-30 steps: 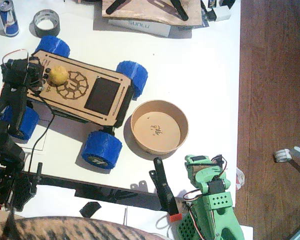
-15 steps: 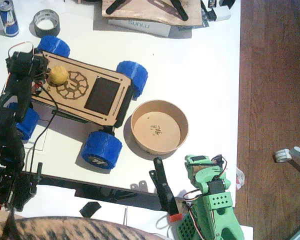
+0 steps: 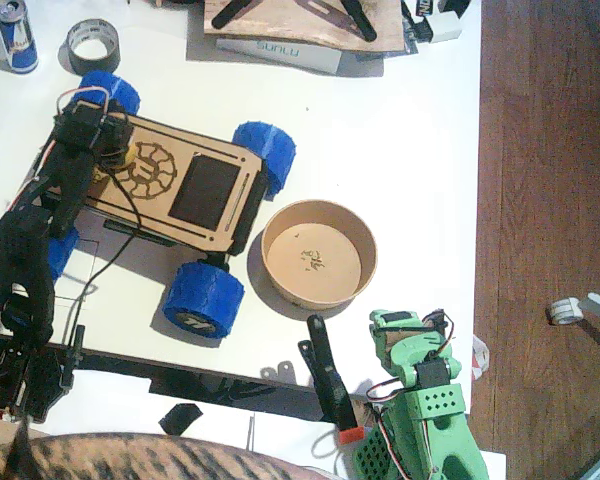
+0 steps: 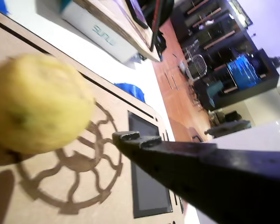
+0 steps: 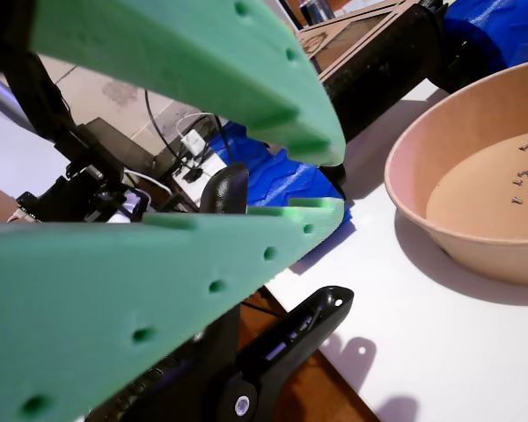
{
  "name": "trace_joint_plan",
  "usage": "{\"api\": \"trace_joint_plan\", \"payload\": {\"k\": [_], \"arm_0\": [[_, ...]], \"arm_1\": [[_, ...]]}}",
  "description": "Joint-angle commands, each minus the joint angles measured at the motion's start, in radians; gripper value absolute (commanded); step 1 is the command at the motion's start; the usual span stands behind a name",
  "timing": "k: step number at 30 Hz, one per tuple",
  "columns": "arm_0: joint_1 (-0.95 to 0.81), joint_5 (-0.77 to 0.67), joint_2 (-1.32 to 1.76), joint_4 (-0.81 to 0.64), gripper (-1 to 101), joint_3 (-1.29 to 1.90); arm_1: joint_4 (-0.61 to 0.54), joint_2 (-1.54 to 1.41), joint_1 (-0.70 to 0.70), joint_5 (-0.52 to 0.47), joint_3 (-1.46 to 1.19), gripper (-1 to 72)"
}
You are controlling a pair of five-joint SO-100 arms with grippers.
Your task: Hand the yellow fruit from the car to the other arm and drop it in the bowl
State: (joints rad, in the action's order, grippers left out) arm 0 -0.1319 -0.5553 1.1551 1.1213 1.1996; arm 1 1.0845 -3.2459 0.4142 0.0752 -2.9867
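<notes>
1. I count two arms: one black left arm (image 3: pixel 40 230), one green right arm (image 3: pixel 425 420).
2. One car (image 3: pixel 195 190), and I can see three of its blue wheels (image 3: pixel 202 298) clearly, a fourth partly hidden.
3. One yellow fruit (image 4: pixel 37 102).
4. One bowl (image 3: pixel 319 254).
5. One tape roll (image 3: pixel 92 43).
6. One can (image 3: pixel 17 35).

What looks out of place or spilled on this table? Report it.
Only the bowl stands out: small dark bits lie scattered on its inside bottom, like loose debris. The yellow fruit sits upright on the car, and nothing looks tipped or damaged.
</notes>
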Motion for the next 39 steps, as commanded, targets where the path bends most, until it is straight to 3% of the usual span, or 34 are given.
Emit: {"api": "trace_joint_plan", "payload": {"k": [1, 12, 33, 35, 39], "arm_0": [[-0.009, -0.003, -0.008, -0.021, 42, -0.051], [0.012, -0.005, -0.060, -0.021, 45, -0.051], [0.044, 0.009, -0.140, -0.091, 42, -0.051], [0.044, 0.009, -0.140, -0.091, 40, -0.051], [0.041, 0.009, -0.150, -0.107, 19, -0.051]], "arm_1": [[0.003, -0.005, -0.005, -0.014, 0.040, 0.2], [0.003, -0.005, -0.005, -0.014, 0.040, 0.2], [0.003, -0.005, -0.005, -0.014, 0.040, 0.2], [0.003, -0.005, -0.005, -0.014, 0.040, 0.2], [0.003, -0.005, -0.005, -0.014, 0.040, 0.2]]}}
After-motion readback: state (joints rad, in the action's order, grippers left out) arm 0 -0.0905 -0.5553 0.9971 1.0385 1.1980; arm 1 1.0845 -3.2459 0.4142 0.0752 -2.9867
